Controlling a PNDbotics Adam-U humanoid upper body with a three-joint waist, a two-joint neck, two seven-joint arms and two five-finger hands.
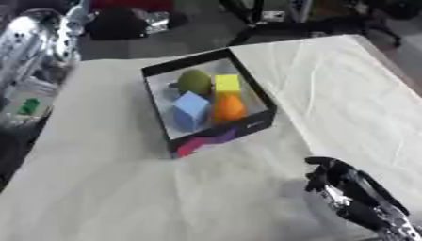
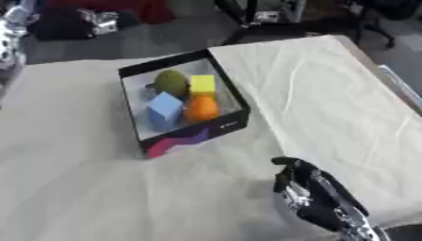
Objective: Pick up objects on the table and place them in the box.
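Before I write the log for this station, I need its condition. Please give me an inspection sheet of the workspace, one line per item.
Surface: table covered with a pale creased cloth; no loose things seen on it.
Job's things: black box stands open in the middle; inside lie a green round thing, a yellow block, a blue block and an orange ball.
Clutter: nothing seen on the cloth.
Hands: right hand over the near right part of the table, fingers curled, holding nothing; left hand at the far left.
Cables: nothing seen.
Surroundings: dark floor and dark things beyond the table.
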